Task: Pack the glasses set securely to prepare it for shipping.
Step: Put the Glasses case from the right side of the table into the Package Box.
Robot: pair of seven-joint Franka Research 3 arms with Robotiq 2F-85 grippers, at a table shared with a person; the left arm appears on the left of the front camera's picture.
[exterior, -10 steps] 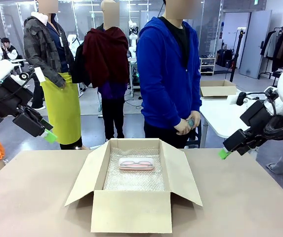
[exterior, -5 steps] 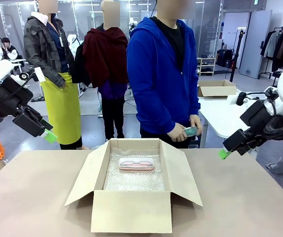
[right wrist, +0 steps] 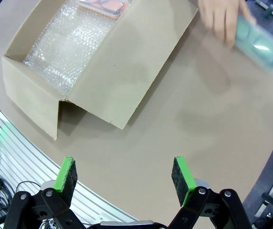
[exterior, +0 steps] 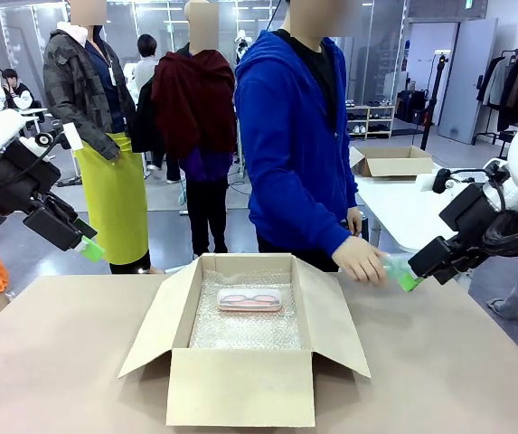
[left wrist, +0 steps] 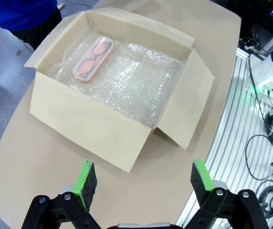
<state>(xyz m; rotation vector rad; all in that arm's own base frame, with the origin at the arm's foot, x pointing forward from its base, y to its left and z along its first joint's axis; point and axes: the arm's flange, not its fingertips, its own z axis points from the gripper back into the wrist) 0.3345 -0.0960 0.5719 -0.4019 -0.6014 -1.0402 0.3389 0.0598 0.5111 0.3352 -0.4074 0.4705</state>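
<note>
While held in a person's hand [exterior: 360,259] right of the cardboard box [exterior: 240,389]: mint green case [exterior: 394,268].
Inside it, pale pink case [exterior: 249,299]; left hand [left wrist: 143,176], right hand [right wrist: 124,174] both spread apart, empty.

Two glasses cases are in sight: one pink case [exterior: 249,299], with one pair of frames showing inside it, and one mint green case [right wrist: 257,43], blurred, held in one hand [right wrist: 222,19] of the one person at the desk [exterior: 60,362]. One open cardboard box [exterior: 240,389] stands on that desk, lined with one layer of bubble wrap [exterior: 249,330]; a second cardboard box [exterior: 399,163] sits on a farther table. There are two tools, the left tool [left wrist: 142,179] and the right tool [right wrist: 124,174], each with two green pads spread apart, four pads in all.
</note>
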